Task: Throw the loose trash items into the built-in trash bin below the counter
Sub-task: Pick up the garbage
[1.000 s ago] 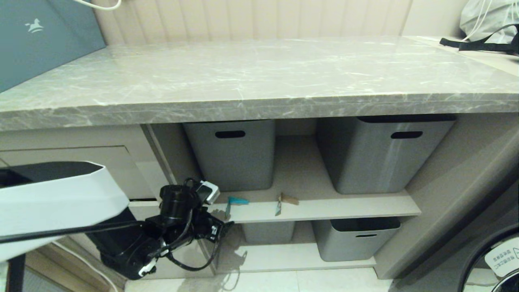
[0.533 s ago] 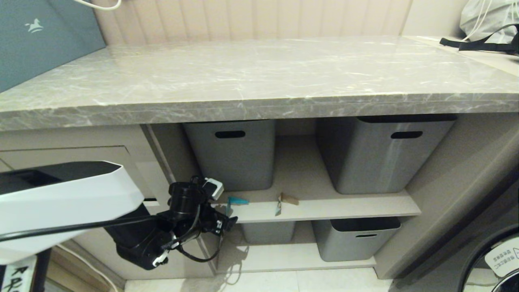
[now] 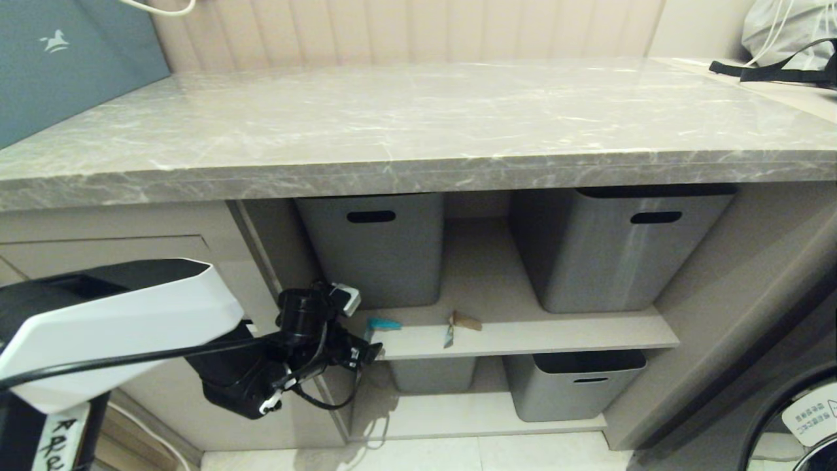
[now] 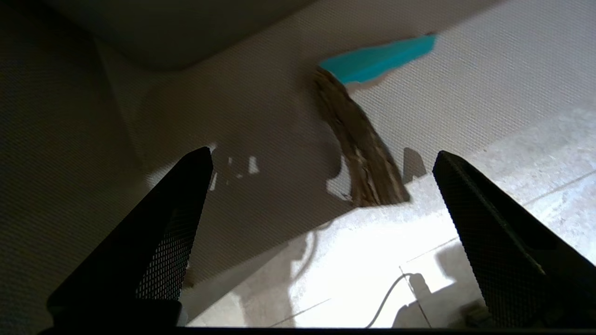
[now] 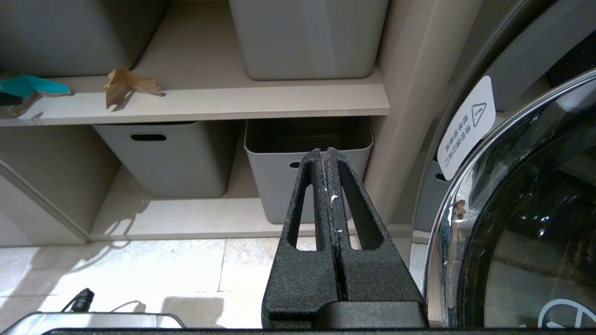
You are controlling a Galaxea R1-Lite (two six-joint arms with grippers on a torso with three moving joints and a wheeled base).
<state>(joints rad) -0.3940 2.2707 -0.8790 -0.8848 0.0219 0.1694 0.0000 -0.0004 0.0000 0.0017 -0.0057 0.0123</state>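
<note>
From the head view, the left gripper (image 3: 366,353) sits at the shelf's (image 3: 523,337) front left corner, just beside the teal scrap (image 3: 382,324); a brown scrap (image 3: 461,322) lies mid-edge. Left wrist view: jaws apart, bent scrap (image 4: 363,139) between. Right wrist view: right gripper (image 5: 328,158) pressed together, over the lower tub (image 5: 307,139).

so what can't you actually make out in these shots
- Built-in trash bin's beige cabinet front: head view, mostly covered by the white left arm; no flap or sticker shows.
- Bent teal-and-brown cardboard scrap: head view, near end hidden behind the open left gripper.
- Third cardboard scrap: in no view; only the bent one and a small brown scrap show.
- Right gripper: outside the head view.
</note>
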